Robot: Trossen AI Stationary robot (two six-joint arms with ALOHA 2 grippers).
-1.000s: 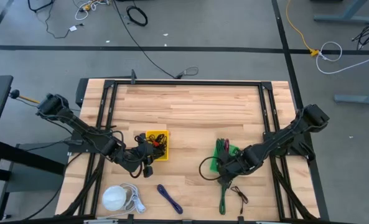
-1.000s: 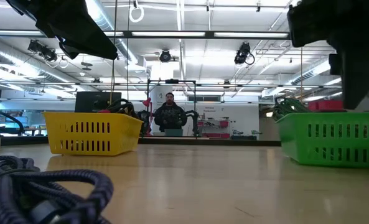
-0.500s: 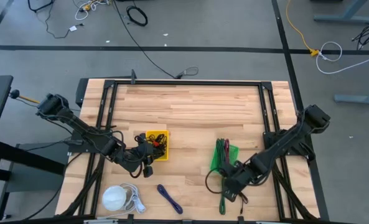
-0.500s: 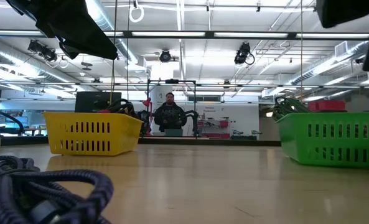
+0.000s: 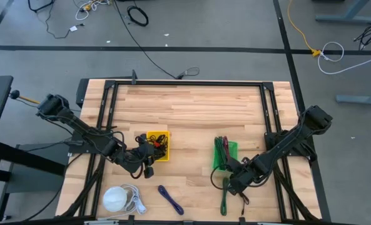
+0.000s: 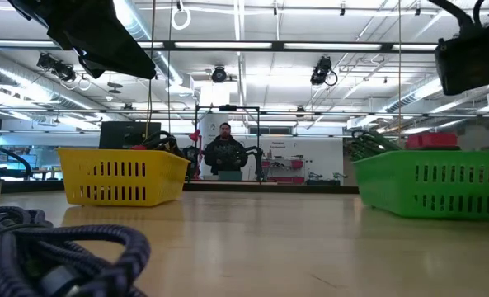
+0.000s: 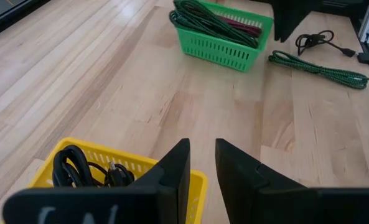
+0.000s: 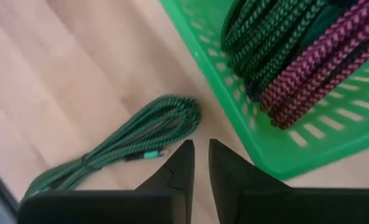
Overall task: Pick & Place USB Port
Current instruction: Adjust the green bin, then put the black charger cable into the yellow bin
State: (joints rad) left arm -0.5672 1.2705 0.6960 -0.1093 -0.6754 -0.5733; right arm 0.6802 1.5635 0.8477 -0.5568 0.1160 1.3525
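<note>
A green basket holds green and maroon braided cables. A loose green braided cable lies coiled on the table just near-side of it. My right gripper hovers over the table between the basket's near corner and this cable, fingers almost together, holding nothing. My left gripper waits, part open and empty, at the near side of a yellow basket with black cables inside.
A thin black cable lies beside the green one. A purple braided cable and a white round object with a white cord rest along the near edge. A person stands in the room far behind the table.
My right gripper has moved from above the green basket toward the table's near edge, ending over the bare wood beside the loose green cable. The green basket has shifted slightly toward the table's left.
</note>
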